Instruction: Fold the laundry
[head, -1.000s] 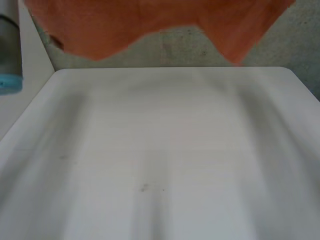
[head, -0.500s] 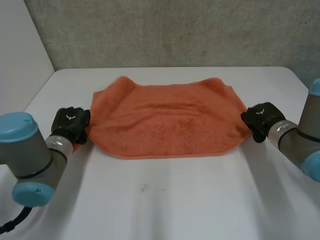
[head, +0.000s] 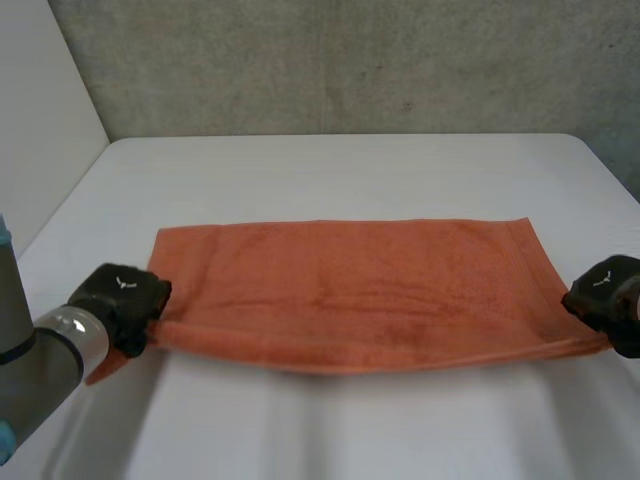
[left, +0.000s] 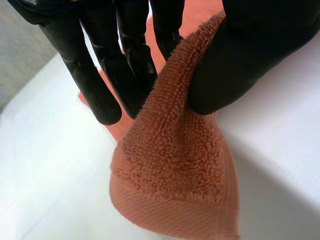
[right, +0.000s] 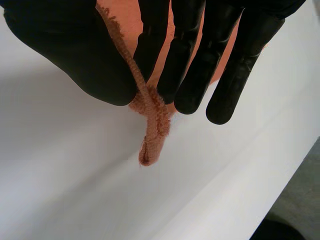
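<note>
Towel: an orange terry towel (head: 350, 290) lies spread wide across the middle of the white table (head: 330, 170), its long sides running from one hand to the other.
Towel edges: the far edge lies flat on the table. The near edge is drawn into a line between the two hands, with a shadow on the table just under it.
Left hand: the left hand (head: 122, 298) is at the towel's near left corner. In its wrist view the thumb (left: 250, 55) presses the terry against straight fingers (left: 130, 75), a firm pinch.
Left corner: the pinched corner hangs past the fingertips as a loose cone, ending in a flat woven hem band.
Right hand: the right hand (head: 608, 298) is at the near right corner. Its thumb (right: 65, 50) and fingers (right: 192, 70) pinch a thin rolled edge of the cloth between them, and a short end sticks out beyond the fingertips.
Markings: a small white winged mark sits on the back of each hand in the head view, too small to read as letters.
Left arm: a grey joint (head: 40, 375) comes in at the table's near left side.
Backdrop: a rough grey wall (head: 350, 60) stands behind the table's far edge.
</note>
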